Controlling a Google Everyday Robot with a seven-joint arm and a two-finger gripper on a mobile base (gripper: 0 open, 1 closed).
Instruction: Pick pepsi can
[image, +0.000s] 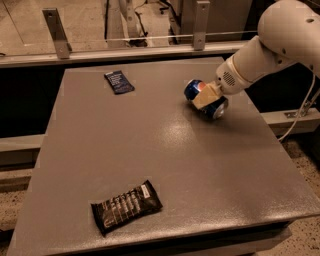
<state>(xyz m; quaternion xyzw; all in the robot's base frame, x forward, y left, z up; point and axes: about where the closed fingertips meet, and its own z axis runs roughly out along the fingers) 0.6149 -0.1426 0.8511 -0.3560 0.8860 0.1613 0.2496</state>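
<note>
Black, glossy wrapper first: a snack bar (126, 207) lies at the lower left of the grey counter (200, 170), well apart from everything else. Farther back, at the upper right of the frame, the pepsi can (192, 90) is tipped on its side, with its blue end to the left and its silver end to the lower right. The jaws are clenched around its middle: one tan finger (206, 95) crosses the front of the body, and the other is hidden behind it. I cannot tell whether the can rests on the counter or hangs just clear of it. The white arm (260, 57) reaches in from the upper right corner. A thin metal can like this is probably light and easy to dent, and its round painted wall is slick, so it may roll or slip. A hold across the mid-body, square to the axis, looks soundest. At the upper left lies a flat dark blue packet (119, 82), and beyond the counter's far edge runs a metal rail (125, 50).
</note>
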